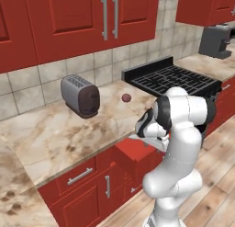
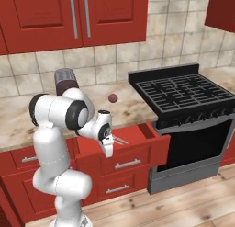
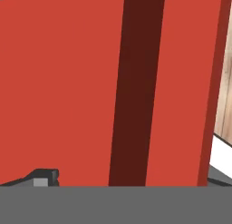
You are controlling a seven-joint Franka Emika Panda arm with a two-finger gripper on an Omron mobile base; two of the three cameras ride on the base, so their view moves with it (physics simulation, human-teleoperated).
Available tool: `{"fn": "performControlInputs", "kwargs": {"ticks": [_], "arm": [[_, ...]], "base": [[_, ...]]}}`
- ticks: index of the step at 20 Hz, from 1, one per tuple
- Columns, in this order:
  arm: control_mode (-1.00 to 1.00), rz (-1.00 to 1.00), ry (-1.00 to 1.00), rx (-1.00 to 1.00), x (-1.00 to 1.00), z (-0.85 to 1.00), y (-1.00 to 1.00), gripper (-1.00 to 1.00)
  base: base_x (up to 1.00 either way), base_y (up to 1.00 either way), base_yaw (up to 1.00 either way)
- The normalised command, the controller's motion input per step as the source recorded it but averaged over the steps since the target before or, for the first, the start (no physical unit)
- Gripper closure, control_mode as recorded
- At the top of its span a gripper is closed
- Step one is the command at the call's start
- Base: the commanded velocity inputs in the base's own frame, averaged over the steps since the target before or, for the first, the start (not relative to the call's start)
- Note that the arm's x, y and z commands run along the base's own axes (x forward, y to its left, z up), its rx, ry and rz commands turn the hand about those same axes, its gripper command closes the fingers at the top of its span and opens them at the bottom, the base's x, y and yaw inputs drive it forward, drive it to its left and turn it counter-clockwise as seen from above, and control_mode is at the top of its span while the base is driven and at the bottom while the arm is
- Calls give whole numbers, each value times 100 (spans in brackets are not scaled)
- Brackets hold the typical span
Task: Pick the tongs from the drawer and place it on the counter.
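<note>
The drawer stands pulled out below the counter, just left of the stove. Slim silvery tongs lie inside it; I can see just a short piece past the hand. My gripper hangs at the drawer's left part, pointing down, right beside the tongs, and it is open with nothing between its fingers. From the left base view the gripper sits over the open drawer at the counter edge. In the hand view, red drawer surface with a dark band fills the frame, and the fingertips stand far apart.
A silver toaster stands at the back of the counter, with a small dark red ball to its right. The black stove adjoins the drawer on the right. A grey coffee machine sits beyond the stove. Red wall cabinets hang above.
</note>
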Motion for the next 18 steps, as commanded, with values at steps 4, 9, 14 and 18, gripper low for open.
{"fn": "performControlInputs", "kwargs": {"ticks": [4,9,14,18], "arm": [[-100,-5,0,-1,-100,-100,-100,-100],[-100,-5,0,0,-100,-100,-100,-100],[-100,-5,0,0,-100,-80,-100,-100],[-100,-5,0,0,-100,-43,-100,-100]], "base": [[0,0,0],[0,0,0],[0,0,0],[0,0,0]]}}
